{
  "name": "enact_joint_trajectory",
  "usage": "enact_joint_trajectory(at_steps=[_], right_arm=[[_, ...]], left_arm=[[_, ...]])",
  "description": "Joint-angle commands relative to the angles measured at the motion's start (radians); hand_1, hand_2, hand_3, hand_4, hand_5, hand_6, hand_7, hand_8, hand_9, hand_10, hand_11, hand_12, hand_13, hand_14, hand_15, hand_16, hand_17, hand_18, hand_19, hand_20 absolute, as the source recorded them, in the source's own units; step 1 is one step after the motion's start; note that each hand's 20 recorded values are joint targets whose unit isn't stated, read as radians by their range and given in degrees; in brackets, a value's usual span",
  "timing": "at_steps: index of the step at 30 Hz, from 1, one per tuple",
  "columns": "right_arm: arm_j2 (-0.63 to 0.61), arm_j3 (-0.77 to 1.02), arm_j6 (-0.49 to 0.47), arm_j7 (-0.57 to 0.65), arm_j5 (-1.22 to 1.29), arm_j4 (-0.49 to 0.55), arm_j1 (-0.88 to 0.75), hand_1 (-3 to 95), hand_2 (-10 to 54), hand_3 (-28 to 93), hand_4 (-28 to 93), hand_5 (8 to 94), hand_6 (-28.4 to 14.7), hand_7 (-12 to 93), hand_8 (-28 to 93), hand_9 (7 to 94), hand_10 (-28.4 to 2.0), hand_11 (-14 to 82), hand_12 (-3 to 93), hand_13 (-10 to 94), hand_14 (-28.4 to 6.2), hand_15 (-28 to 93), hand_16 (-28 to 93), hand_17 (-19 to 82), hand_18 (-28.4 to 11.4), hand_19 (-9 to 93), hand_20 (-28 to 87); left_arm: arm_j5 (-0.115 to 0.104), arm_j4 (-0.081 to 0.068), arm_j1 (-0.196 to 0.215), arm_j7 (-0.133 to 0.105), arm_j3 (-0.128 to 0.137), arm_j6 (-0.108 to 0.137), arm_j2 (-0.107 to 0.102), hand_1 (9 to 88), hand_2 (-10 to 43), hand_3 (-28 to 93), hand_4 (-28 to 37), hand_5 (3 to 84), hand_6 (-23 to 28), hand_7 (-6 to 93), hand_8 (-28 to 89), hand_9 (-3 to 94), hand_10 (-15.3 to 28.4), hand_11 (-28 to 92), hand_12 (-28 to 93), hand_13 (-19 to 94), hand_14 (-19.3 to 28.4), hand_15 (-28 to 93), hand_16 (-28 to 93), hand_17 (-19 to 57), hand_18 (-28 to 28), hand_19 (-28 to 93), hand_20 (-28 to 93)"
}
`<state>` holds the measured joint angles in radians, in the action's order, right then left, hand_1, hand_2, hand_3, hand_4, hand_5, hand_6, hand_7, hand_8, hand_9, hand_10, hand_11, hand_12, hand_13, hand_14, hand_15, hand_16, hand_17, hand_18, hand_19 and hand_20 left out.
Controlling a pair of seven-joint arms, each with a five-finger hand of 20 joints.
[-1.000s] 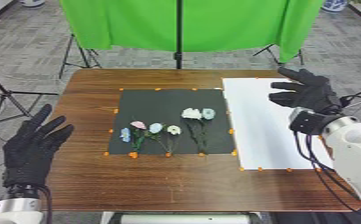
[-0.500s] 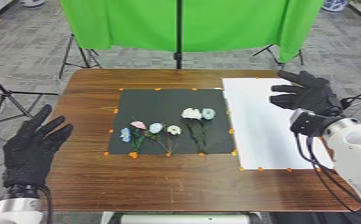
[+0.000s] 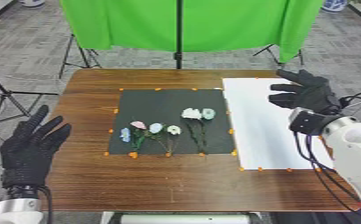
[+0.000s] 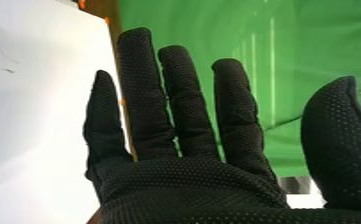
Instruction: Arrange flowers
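Table, flowers on black sheet

Leftward from my right hand, I have room above the far part of the black mat. Nearer me on it, four clustered flowers and a long-stemmed pair obstruct me. I can pass over the wooden tabletop nearer still; beyond its far edge, the green curtain blocks me.

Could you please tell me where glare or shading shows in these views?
Head view: soft sheen on the brown wooden table toward its near edge; right wrist view: white sheet very bright, with faint grey shading, and pale streaks on the green curtain.
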<state>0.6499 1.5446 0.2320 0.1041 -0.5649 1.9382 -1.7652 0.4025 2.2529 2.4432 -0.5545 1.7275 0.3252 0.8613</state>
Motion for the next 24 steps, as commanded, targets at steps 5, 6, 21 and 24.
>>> enact_joint_trajectory(at_steps=[5,6,21,24], right_arm=[[-0.007,-0.013,0.0,-0.012,0.001,-0.003,0.015,13.0,11.7,82,-28,46.3,0.9,16,-13,53.0,-16.8,17.4,13.5,44,-19.4,47,11,5,-26.1,53,20],[-0.01,-0.015,0.003,-0.016,0.003,-0.003,0.015,13.0,11.7,82,-28,46.3,0.9,16,-13,53.0,-16.8,17.4,13.5,44,-19.4,47,11,5,-26.1,53,20],[-0.008,-0.004,0.009,-0.019,0.006,0.005,-0.008,13.0,11.8,82,-28,46.5,1.0,17,-13,53.3,-16.7,17.5,13.5,44,-19.4,47,11,5,-26.1,53,20],[-0.008,-0.002,0.009,-0.019,0.009,0.007,-0.012,12.9,11.8,82,-28,46.5,1.0,16,-13,53.3,-16.7,17.6,13.5,44,-19.5,47,11,5,-26.1,53,20]], left_arm=[[0.004,0.001,0.016,-0.013,-0.006,-0.005,-0.009,19.2,6.2,77,-28.3,32.9,6.8,12.6,-9,30.6,18.0,26,12,23,25.9,54,-9,-8.7,23.4,54,21],[0.003,0.0,0.013,-0.011,-0.006,-0.006,-0.01,19.2,6.2,77,-28.3,32.9,6.8,12.6,-9,30.6,18.0,26,12,23,25.9,54,-9,-8.7,23.3,54,21],[0.007,-0.002,0.007,0.001,-0.007,-0.012,-0.012,19.3,6.2,77,-28.3,32.9,6.8,12.5,-9,30.5,18.1,26,12,23,25.9,54,-9,-9.0,23.1,54,21],[0.008,-0.002,0.005,0.002,-0.008,-0.013,-0.013,19.3,6.2,77,-28.3,32.9,6.8,12.5,-9,30.6,18.1,26,12,23,26.0,54,-9,-9.0,23.0,54,21]])
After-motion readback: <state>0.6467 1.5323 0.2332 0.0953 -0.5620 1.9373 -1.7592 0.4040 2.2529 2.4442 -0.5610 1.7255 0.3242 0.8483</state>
